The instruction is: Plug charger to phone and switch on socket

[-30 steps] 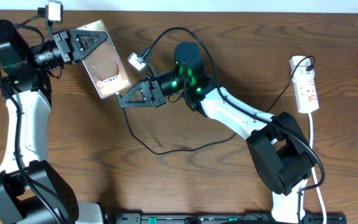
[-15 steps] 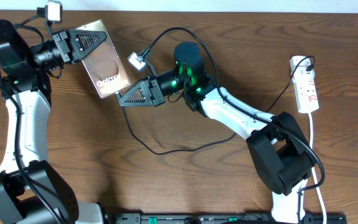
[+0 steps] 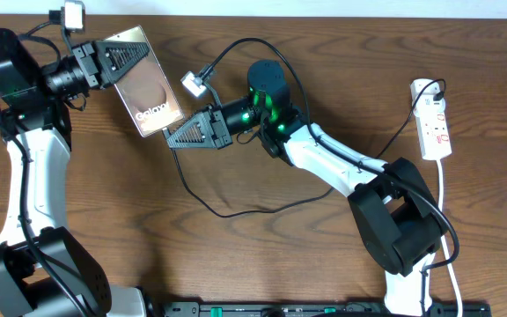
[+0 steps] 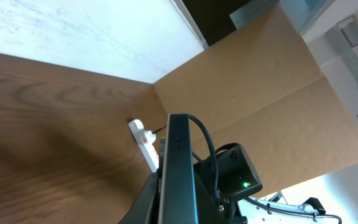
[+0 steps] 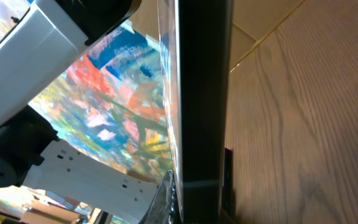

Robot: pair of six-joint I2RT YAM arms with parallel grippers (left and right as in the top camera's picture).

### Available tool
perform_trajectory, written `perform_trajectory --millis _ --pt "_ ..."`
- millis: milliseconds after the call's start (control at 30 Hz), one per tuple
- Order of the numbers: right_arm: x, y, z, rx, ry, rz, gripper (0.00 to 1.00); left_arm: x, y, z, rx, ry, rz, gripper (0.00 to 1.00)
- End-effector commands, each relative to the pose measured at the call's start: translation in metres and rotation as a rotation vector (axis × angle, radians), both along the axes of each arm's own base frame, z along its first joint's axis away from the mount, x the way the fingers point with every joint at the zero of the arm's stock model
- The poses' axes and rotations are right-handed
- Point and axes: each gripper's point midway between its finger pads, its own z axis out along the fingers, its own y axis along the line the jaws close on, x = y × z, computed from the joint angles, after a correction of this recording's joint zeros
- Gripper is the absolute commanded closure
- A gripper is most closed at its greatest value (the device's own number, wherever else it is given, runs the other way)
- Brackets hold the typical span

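Observation:
The bronze-brown phone [image 3: 150,86] is held up off the table, tilted, with my left gripper [image 3: 123,58] shut on its upper end. In the left wrist view the phone [image 4: 178,158] shows edge-on between the jaws of my left gripper [image 4: 179,208]. My right gripper [image 3: 173,138] is shut at the phone's lower corner, where the thin black charger [image 3: 227,214] cable comes out; the plug tip is hidden. The right wrist view shows the dark edge of the phone [image 5: 201,93] just above my right gripper [image 5: 199,205]. The white socket [image 3: 434,119] lies at the far right.
The charger cable loops over the wooden table [image 3: 236,264] and runs right to the socket, whose white cord [image 3: 444,198] trails toward the front. A thicker black camera cable [image 3: 236,46] arches above the right arm. The socket [image 4: 143,140] also shows beyond the phone.
My right gripper has crept slightly up and left toward the phone's lower corner. The left arm and phone have barely moved.

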Motion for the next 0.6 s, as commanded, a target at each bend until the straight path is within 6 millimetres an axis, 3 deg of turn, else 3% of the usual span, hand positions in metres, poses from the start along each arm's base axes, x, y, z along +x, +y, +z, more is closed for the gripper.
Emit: perform_trajectory --millis 0,67,100,267,300,567 --pt "0.0215 0.0057 0.0086 0.017 -0.005 -0.121 0.96 -0.0105 -0.0075 0.0 -0.013 0.015 -0.067 0.93" --pt "0.0215 0.0057 0.0086 0.017 -0.006 -0.121 0.88 -0.0105 -0.0075 0.0 -0.013 0.015 -0.067 0.93" --pt "0.0215 0.0057 0.0086 0.017 -0.006 -0.121 0.79 -0.0104 -0.0074 0.0 -0.013 0.015 -0.067 0.92" --pt "0.0213 0.0057 0.0084 0.016 -0.005 -0.12 0.08 -0.0104 -0.0073 0.0 -0.013 0.015 -0.067 0.93" --pt "0.021 0.0056 0.0084 0.016 -0.006 -0.118 0.01 -0.0104 -0.0073 0.0 -0.013 0.015 -0.067 0.93" --pt "0.0209 0.0024 0.0083 0.016 -0.007 -0.106 0.01 -0.0094 -0.0006 0.0 -0.002 -0.01 -0.049 0.93"
